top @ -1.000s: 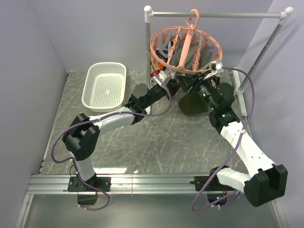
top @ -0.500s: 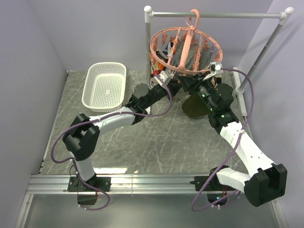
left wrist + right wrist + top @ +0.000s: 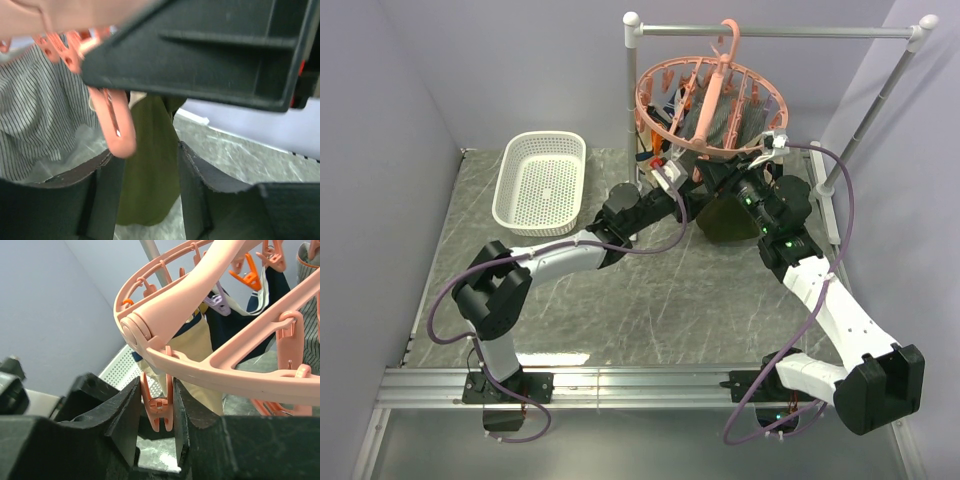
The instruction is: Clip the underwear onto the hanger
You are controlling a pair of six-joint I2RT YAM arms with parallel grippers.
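Observation:
The salmon-pink hanger (image 3: 712, 100) hangs by its hook from the rail, ring level. The olive underwear (image 3: 725, 222) hangs below the ring's near side, its lower edge near the table. In the left wrist view the underwear (image 3: 150, 175) hangs in the gap between my left fingers (image 3: 197, 190), a pink peg (image 3: 117, 130) beside the left one. My left gripper (image 3: 147, 152) is open; it also shows in the top view (image 3: 672, 180). My right gripper (image 3: 156, 390) is shut on a pink peg (image 3: 157, 410) under the ring (image 3: 165, 305), squeezing its two arms.
A white basket (image 3: 506, 170) stands at the back left. The grey rail stand (image 3: 770, 31) spans the back, one leg running down the right side. A striped garment (image 3: 720, 120), a tan garment (image 3: 200, 350) and a dark one (image 3: 240, 325) hang from other pegs.
My left gripper has moved slightly down, under the ring and close to the underwear. The underwear has shifted slightly left. My right gripper has stayed at the ring.

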